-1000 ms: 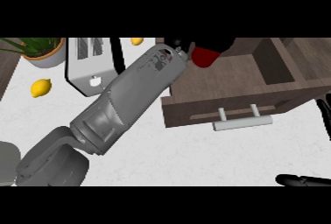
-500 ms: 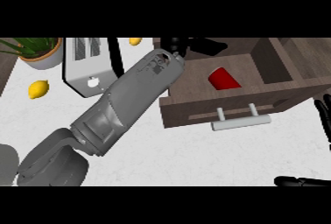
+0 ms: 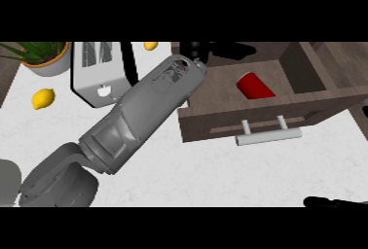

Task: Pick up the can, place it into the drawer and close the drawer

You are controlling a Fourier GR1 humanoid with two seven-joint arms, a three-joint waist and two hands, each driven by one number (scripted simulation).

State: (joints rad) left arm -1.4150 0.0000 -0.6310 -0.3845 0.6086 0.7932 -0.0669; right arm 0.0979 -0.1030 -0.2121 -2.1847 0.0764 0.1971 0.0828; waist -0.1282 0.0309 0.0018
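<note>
Red cylindrical can [image 3: 256, 87] lies, seemingly tilted, inside wooden drawer [image 3: 215, 119].

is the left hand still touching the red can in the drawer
Apart. The head view shows the left hand at the drawer's back edge, while the red can lies alone inside, with bare drawer floor between them.

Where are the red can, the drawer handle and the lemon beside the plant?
red can [image 3: 255, 87], head view, its side, inside the open drawer
drawer handle [image 3: 267, 137], head view, middle of the bar
lemon [image 3: 44, 98], head view, its middle
</note>
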